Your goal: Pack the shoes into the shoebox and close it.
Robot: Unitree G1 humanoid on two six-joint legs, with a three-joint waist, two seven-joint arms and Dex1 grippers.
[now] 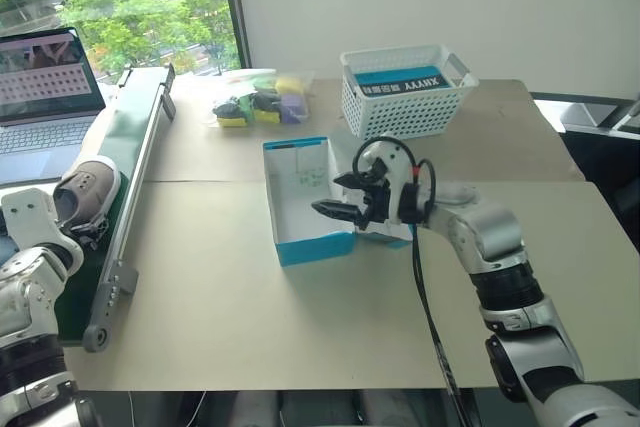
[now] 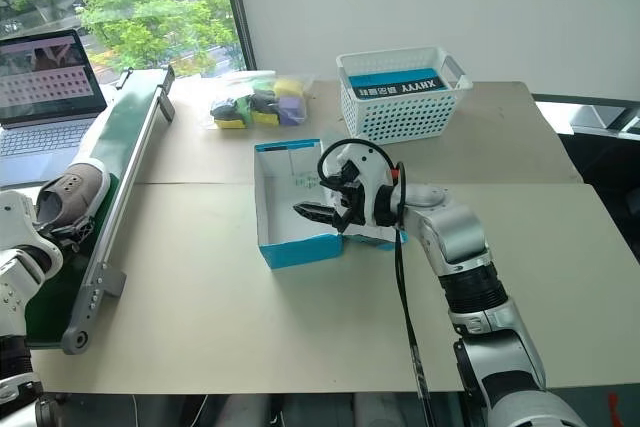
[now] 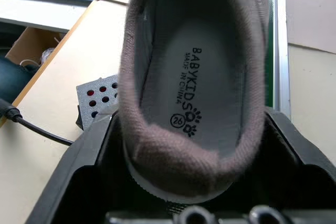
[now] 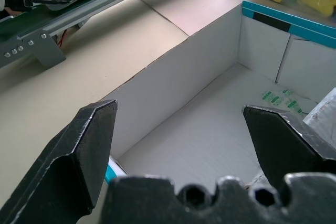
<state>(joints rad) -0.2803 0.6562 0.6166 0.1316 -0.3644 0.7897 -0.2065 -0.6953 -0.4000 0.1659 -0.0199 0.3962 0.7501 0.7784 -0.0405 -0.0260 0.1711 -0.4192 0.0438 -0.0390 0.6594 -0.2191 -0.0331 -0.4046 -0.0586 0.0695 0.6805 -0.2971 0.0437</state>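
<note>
A: Far left, on the green conveyor (image 1: 140,147): one shoe (image 1: 88,187), heel toward the robot. Left hand (image 3: 191,182) has its fingers either side of the heel collar, partly closed; contact looks likely, firm grip not confirmed.

B: Advice for the pick: squeeze fully on the heel before lifting, or it may swing toe-down.

A: Centre of the desk (image 1: 250,317): shoebox (image 1: 300,202), open, white interior bare. Right hand (image 2: 325,202) hovers over its right wall, fingers spread wide, holding nothing.

B: It should leave room for the shoe.
</note>
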